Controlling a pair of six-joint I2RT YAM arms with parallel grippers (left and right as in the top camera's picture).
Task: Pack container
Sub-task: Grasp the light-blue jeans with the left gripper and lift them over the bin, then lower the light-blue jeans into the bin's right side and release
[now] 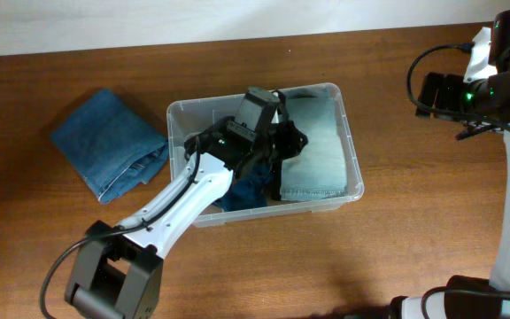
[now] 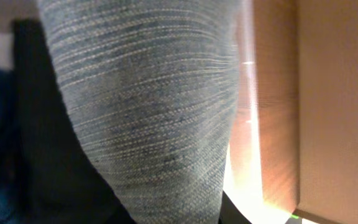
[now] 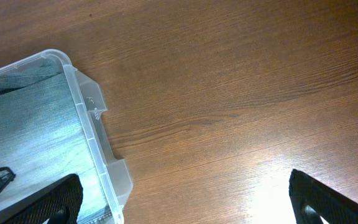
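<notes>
The clear container (image 1: 177, 120) stands mid-table. It holds a folded light denim garment (image 1: 321, 151) on its right side and a dark blue garment (image 1: 237, 193) at its front. My left gripper (image 1: 283, 142) reaches into the container at the light garment's left edge. In the left wrist view, grey-blue denim (image 2: 154, 106) fills the frame and narrows down between the dark fingers, so the gripper looks shut on it. My right gripper (image 3: 185, 211) is open and empty above bare table, just right of the container's corner (image 3: 98, 143).
A folded blue pair of jeans (image 1: 109, 142) lies on the wooden table left of the container. The right arm (image 1: 467, 89) hangs high at the far right. A pale wall edge runs along the back of the table.
</notes>
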